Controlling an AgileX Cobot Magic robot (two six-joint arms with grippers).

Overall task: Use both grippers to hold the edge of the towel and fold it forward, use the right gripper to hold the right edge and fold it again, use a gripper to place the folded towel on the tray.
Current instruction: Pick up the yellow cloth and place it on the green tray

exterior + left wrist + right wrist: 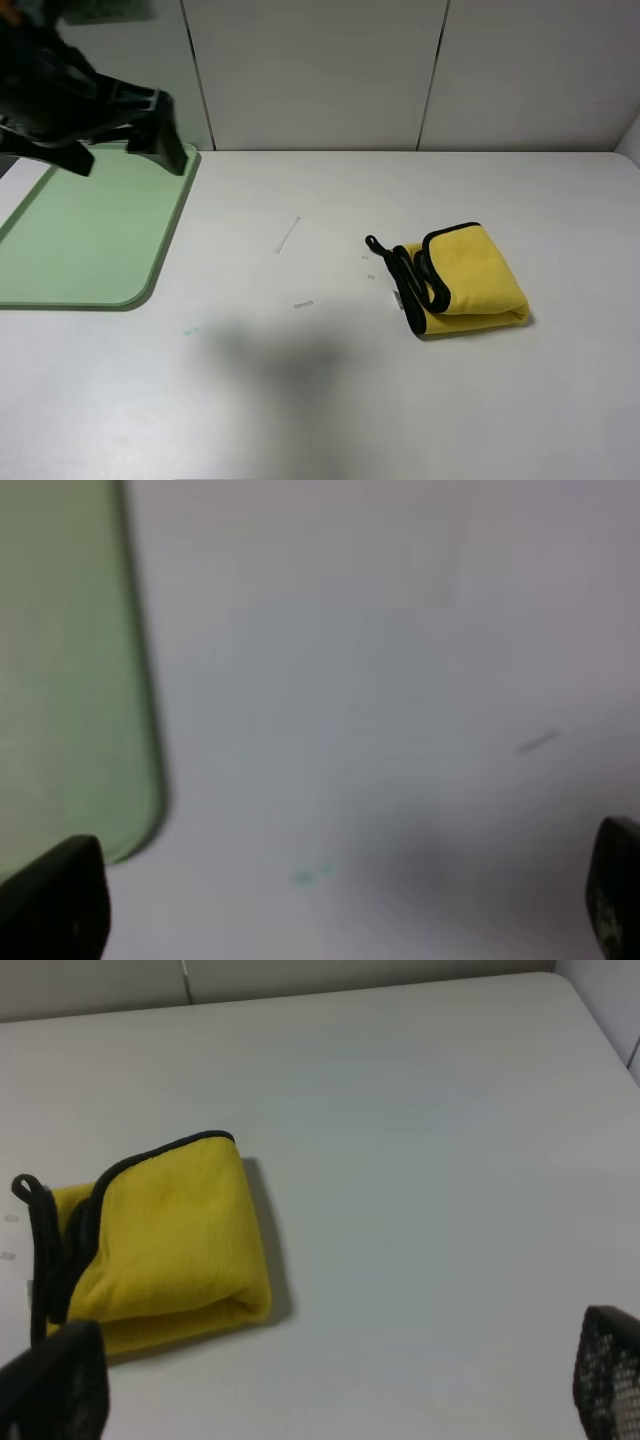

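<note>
Far left: pale green flat plastic tray w/ rounded corners on the white matte table. The towel isn't on it yet. The black L arm hangs over the tray's back edge in the high view.

L gripper: its fingertips sit at opposite sides of its wrist view, wide apart w/ nothing btwn them, so it's spread & empty. Its cam looks at the tray's rounded corner and at table w/ a teal fleck. It's on the move, prob to go and get the towel.

Mid-table: a thin pale strip, tape or scrap, can't tell which.

Right of centre: yellow fleece towel w/ black piped edging, lying as a compact thick bundle well apart from the tray. The black edges are stacked on its tray-facing side, w/ a black hanging loop sticking out there. Both folds look done, so prob only the carry to the tray is left.

R gripper: not seen in the high view. Its wrist view shows mesh-padded fingertips wide apart & empty, w/ the towel close to one tip but apparently not touching. It's the nearer gripper, but the L one is on the move, so the likelier one to pick up. The grab needs all layers pinched together, since catching the top layer alone could let the bundle fall open.
</note>
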